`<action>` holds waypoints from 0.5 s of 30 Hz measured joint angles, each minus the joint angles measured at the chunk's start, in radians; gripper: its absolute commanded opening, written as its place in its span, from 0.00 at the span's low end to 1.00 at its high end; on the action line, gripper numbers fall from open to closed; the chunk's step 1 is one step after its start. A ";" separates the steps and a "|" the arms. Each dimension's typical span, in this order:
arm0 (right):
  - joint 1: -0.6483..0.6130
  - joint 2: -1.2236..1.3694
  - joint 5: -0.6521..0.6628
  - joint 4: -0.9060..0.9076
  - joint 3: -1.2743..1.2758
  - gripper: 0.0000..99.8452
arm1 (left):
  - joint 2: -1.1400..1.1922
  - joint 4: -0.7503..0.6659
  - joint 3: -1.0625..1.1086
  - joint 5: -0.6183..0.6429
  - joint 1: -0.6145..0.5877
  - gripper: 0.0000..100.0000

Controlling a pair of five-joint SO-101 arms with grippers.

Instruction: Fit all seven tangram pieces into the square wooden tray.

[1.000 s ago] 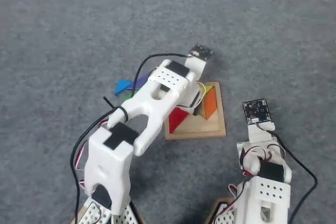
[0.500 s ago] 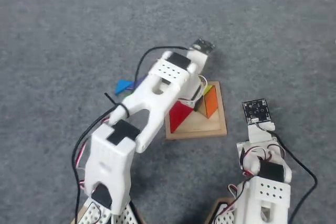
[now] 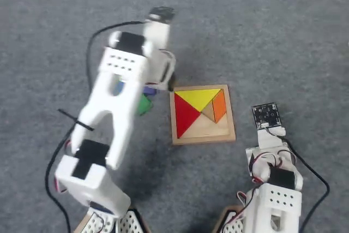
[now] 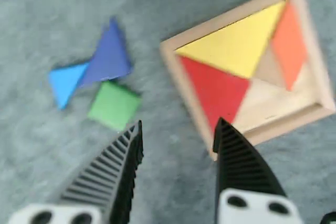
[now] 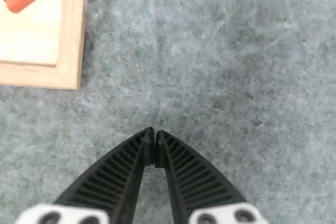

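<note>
Tray position first: wooden tray lies flat on the grey surface, just ahead of the left gripper. One of that gripper's fingertips hangs over the tray's near rim. Left gripper is spread wide and holds nothing.

Inside the tray:
- yellow triangle is seated flat, beyond the fingertips
- red triangle is nearer the gripper, edge to edge with the yellow
- orange piece lies along the wall farthest from the loose pieces
- small tan triangle sits between the yellow and the orange
- the rest of the tray floor is bare wood

Loose pieces on the surface, outside the tray, ahead of the other fingertip:
- green square is closest, just beyond the tip
- dark blue triangle is past the green, just beside it (contact not certain)
- light blue triangle meets the dark blue at a point, farthest from the tray

Right gripper is pinched closed with the tips together and nothing between them, over bare surface. A tray corner lies ahead of it and off to one side, well apart from the tips, with a bit of the orange piece inside.
</note>
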 measured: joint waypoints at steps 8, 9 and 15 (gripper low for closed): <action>0.000 0.000 0.000 0.000 0.000 0.01 | 0.189 -0.066 -0.003 -0.124 -0.241 0.22; 0.000 0.000 0.000 0.000 0.000 0.01 | 0.219 -0.083 -0.003 -0.143 -0.250 0.22; 0.000 0.000 0.000 0.000 0.000 0.01 | 0.319 -0.112 -0.002 -0.222 -0.242 0.22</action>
